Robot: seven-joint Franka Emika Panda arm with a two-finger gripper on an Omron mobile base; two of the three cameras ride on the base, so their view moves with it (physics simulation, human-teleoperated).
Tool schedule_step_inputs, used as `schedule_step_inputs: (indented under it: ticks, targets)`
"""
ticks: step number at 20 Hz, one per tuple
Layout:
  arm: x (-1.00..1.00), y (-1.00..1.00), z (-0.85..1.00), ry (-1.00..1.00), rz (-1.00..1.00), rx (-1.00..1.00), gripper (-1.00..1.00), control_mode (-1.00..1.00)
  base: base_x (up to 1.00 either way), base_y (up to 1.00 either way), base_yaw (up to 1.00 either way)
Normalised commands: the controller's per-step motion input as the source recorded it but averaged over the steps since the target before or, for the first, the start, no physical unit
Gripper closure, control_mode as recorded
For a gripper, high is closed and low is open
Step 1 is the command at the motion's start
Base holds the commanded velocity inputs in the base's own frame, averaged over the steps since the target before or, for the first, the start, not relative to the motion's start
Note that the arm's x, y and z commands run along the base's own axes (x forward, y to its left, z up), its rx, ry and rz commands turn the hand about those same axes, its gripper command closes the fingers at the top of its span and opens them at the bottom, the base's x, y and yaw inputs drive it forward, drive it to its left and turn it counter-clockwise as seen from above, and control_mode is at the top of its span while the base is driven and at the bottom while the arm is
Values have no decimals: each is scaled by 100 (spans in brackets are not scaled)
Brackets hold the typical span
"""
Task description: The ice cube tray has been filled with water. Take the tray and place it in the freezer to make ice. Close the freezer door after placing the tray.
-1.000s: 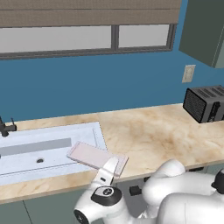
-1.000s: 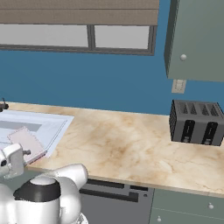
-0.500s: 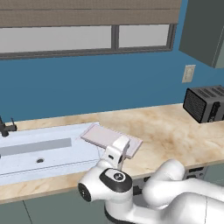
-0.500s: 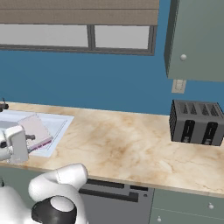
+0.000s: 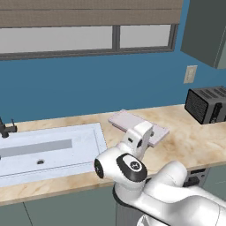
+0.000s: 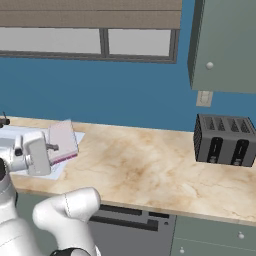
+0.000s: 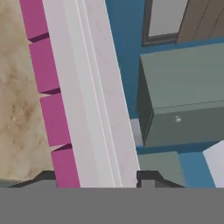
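Okay, I'm looking over the arm at the marbled surface (image 5: 190, 141), and the tray (image 5: 132, 124) is up off it, carried in the air just right of the sink (image 5: 48, 148). From the left base view it's lying roughly flat, its far end reaching out over the surface toward the blue wall (image 5: 88, 95), its near end tucked behind the white hand. From the right base view I'm seeing the tray (image 6: 63, 140) sticking out past the hand, tilted a little, hanging above the sink's right edge (image 6: 67, 164).

Now the hand view: the tray (image 7: 94, 100) is running straight up the middle, edge-on, pale rim in the centre and the magenta cube pockets showing along its left side. The pincer (image 7: 98, 177) is clamped on it, one dark fingertip (image 7: 43, 177) on each side of the tray's near end, so it's closed down to the thickness of the tray.

Beyond the tray I'm catching the grey-green wall cabinet (image 7: 183, 96) and a bit of the window (image 7: 168, 17). Over on the right of the surface, the black toaster (image 6: 224, 140) is sitting well away from the tray, under the cabinet (image 6: 225, 42) and the wall outlet (image 6: 204, 98).
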Motion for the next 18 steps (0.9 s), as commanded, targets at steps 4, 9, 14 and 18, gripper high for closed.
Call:
schedule_step_inputs:
  ticks: [4,9,14,18]
  targets:
    - [4,-67,27,-10,-22,-7,100,-100,0,0,0]
    - [4,-57,21,-16,-20,-7,100,-100,0,0,0]
    - [0,-52,34,-11,-20,-1,100,-100,0,0,0]
    - [0,-47,63,0,-22,2,100,-100,0,0,0]
